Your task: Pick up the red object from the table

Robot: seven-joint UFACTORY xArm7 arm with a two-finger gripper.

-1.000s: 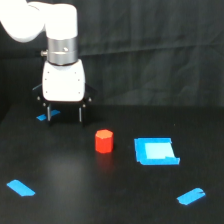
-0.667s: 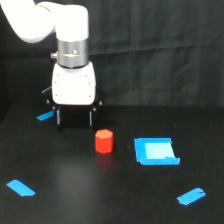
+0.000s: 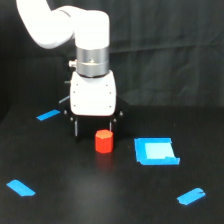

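My fingers (image 3: 76,127) hang apart, one dark prong visible toward the exterior view's left and the other near the red object, with nothing between them; the gripper (image 3: 93,128) is empty. The red object (image 3: 104,141) stands upright on the table (image 3: 100,195), just in front of my white gripper body (image 3: 93,95) and slightly toward the exterior view's right of my centreline, so it is beside the jaw gap, not inside it. Whether the right-hand prong touches it I cannot tell; it overlaps in this view. Judgement: step in hand is alignment before descent. To do it well, I should shift toward the object until it sits midway between the prongs, then lower with the fingertips straddling it, and close only when both pads face flat facets rather than edges. It is stubby, so a low grip should hold better. Risk: coming down off-centre would land a prong on top or nudge it sideways. Further out, a blue square patch (image 3: 156,151) lies near the object on the exterior view's right, and blue tape strips (image 3: 48,115) lie well apart.
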